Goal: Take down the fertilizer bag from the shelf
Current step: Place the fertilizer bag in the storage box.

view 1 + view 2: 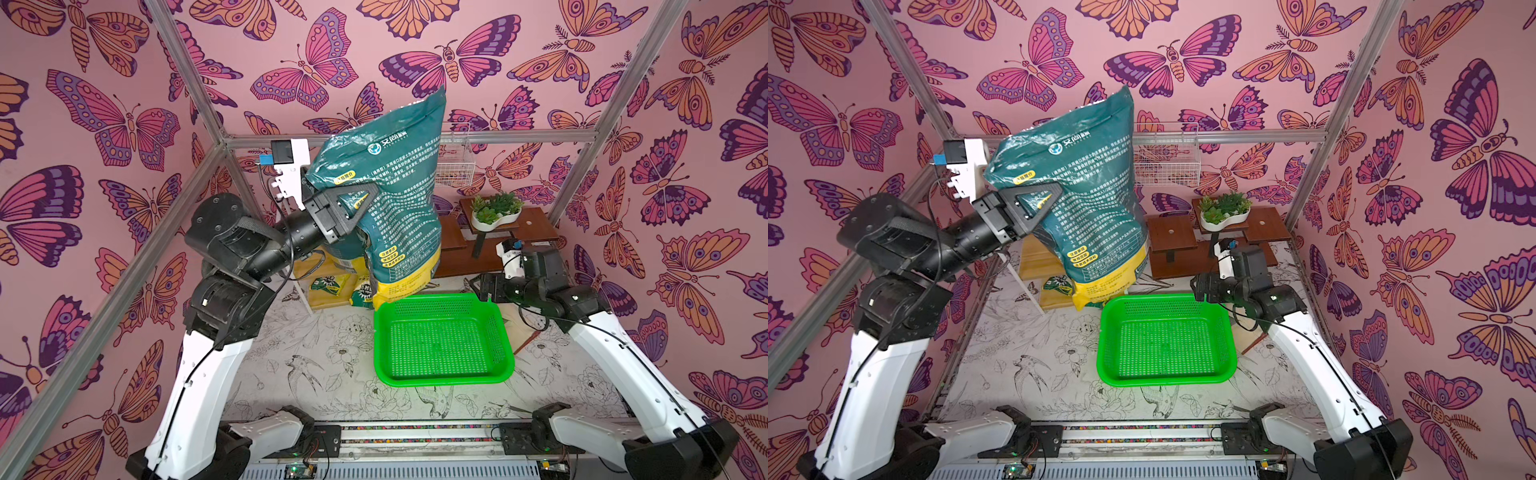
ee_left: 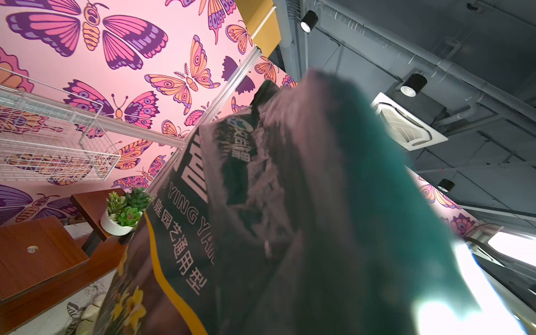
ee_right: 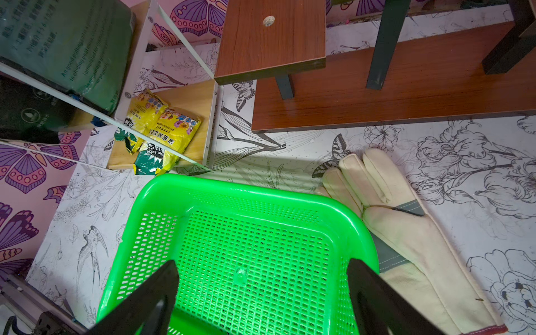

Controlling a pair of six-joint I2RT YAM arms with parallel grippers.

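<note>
The fertilizer bag [image 1: 399, 166] [image 1: 1084, 174] is big, teal with a yellow bottom, and stands nearly upright in the air with its top leaning right. My left gripper [image 1: 365, 199] [image 1: 1050, 199] is shut on its left side at mid height. In the left wrist view the bag [image 2: 290, 203] fills the middle of the frame and hides the jaws. The shelf [image 1: 320, 286] [image 1: 1034, 266] [image 3: 188, 107], white frame with yellowish boards, stands behind and below the bag. My right gripper [image 1: 478, 286] [image 1: 1198, 289] [image 3: 261, 265] hangs open over the green basket, holding nothing.
A green perforated basket [image 1: 440, 380] [image 1: 1163, 380] [image 3: 232, 185] sits mid-table. Small yellow packets [image 3: 162, 127] lie on the shelf's lower board. A cream glove [image 3: 406, 232] lies right of the basket. Behind are a brown stepped stand [image 1: 536, 224], a potted plant [image 1: 496, 210] and a white wire basket [image 1: 455, 162].
</note>
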